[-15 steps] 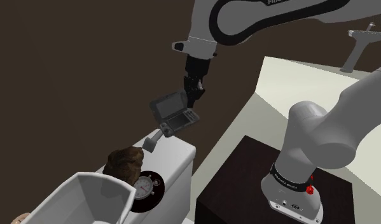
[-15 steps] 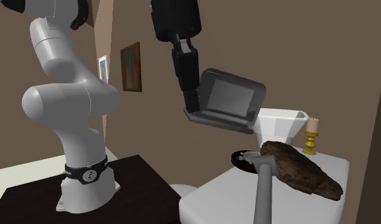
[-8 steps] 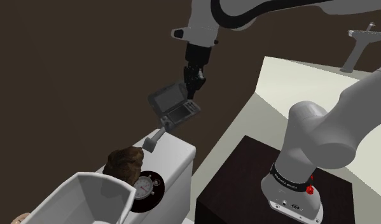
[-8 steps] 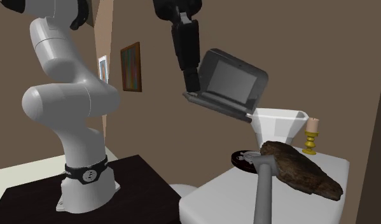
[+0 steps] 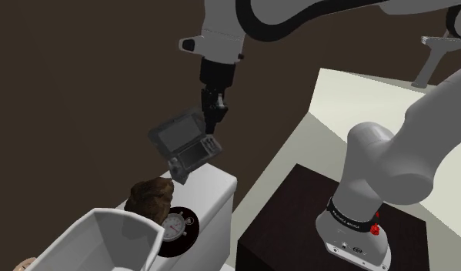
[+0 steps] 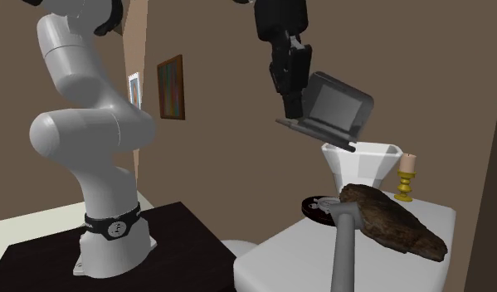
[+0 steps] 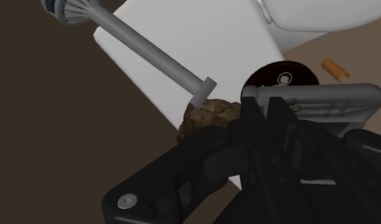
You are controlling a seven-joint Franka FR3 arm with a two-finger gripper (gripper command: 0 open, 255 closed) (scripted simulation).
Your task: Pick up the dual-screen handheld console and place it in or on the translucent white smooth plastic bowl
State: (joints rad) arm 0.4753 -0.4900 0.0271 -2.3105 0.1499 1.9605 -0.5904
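A dark grey clamshell console hangs open and tilted in the air, my gripper shut on its lower half. In the shoulder view it hovers over the far end of the white top, above the brown rock. The white bowl stands further to that view's lower left. In the second exterior view the console and gripper sit just above the bowl. The wrist view shows the console clasped between my fingers.
On the white top lie a grey hammer, the rock and a black round dial. A candle in a gold holder stands beside the bowl. My dark stand is at the shoulder view's lower right.
The arm has carried the console toward the shoulder view's left and slightly down, nearer the bowl. In the second exterior view it moved right, from beside the bowl to above its rim.
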